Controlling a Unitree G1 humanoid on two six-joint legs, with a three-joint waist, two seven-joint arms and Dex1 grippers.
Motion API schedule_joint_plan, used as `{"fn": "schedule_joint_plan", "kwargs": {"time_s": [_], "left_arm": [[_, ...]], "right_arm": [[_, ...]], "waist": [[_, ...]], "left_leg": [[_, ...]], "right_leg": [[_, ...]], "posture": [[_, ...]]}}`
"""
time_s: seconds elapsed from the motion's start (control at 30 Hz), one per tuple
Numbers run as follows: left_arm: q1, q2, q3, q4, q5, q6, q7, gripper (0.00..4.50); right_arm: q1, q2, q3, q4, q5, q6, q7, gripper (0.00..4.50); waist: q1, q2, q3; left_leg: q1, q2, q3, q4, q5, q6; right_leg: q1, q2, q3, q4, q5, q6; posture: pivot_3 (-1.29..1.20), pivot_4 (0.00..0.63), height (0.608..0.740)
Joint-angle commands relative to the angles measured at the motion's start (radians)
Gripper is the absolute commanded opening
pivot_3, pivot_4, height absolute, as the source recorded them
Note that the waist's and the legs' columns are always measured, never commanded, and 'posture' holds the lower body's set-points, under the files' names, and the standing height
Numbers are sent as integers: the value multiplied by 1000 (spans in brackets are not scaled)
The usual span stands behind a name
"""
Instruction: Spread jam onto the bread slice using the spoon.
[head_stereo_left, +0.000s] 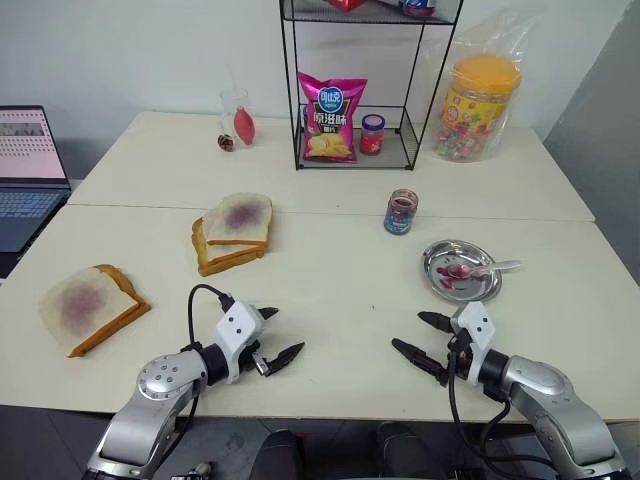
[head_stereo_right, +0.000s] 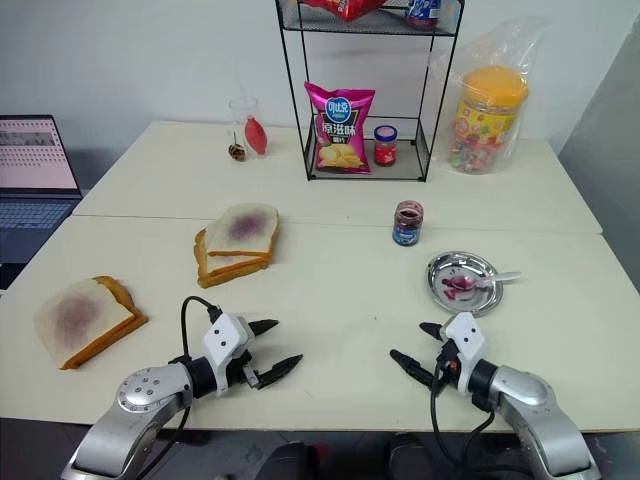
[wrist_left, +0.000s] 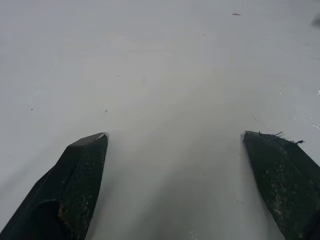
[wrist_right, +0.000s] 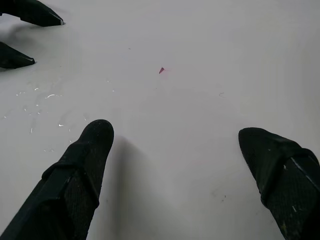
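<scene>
Hovering wide open and empty over the tabletop (head_stereo_left: 330, 290) near the steel dish (head_stereo_left: 437, 279), the right gripper (head_stereo_left: 418, 343) had yet to lift the spoon (head_stereo_left: 487, 268) resting in it, the jam (head_stereo_left: 402, 211) jar just beyond and no single bread slice identifiable.

Parted jaws over bare table (wrist_left: 165, 75)

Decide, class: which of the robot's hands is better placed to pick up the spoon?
The right hand, probably. The spoon lies in the steel dish just beyond it on that side; the left hand is farther away. Both are open and empty.
</scene>
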Motion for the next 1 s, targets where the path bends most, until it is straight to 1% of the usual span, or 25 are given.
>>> {"fn": "schedule_joint_plan", "kwargs": {"time_s": [0.03,0.2,0.5,0.63,0.77,0.87,1.0], "left_arm": [[3,15,0,32,27,16,5,4500],[12,15,-4,5,7,29,-10,4500],[12,15,-1,7,5,28,-16,4500],[11,7,-4,33,19,18,-7,4500],[13,12,-4,7,6,31,-16,4500],[27,18,9,7,8,29,-13,4500],[34,11,5,-8,8,35,-4,4500]], "right_arm": [[-1,-8,-2,15,-14,-3,-1,4461],[2,2,-4,3,-4,7,-13,4461],[30,9,6,4,-17,-10,-19,4461],[52,3,15,29,-35,-46,-6,4461],[39,18,13,15,-28,-27,-20,4461],[53,14,36,9,-34,-37,0,4461],[28,20,30,38,-46,-47,-5,4461]], "waist": [[0,0,0],[0,0,0],[0,0,0],[1,0,0],[2,0,0],[2,-1,-1],[1,-1,-1]], "left_leg": [[0,0,0,0,0,0],[0,0,0,0,0,0],[0,-1,0,0,0,0],[0,-1,0,0,0,0],[0,-1,0,0,0,0],[0,-1,0,0,0,0],[0,0,0,0,0,0]], "right_leg": [[0,0,0,0,0,0],[0,0,0,0,0,0],[0,1,-1,1,0,0],[1,1,0,1,1,0],[1,1,-1,1,1,0],[1,1,-1,1,1,0],[1,2,-1,1,1,0]], "posture": [[0,150,740],[0,150,740],[0,150,740],[0,150,740],[0,150,740],[0,150,740],[0,150,740]]}}
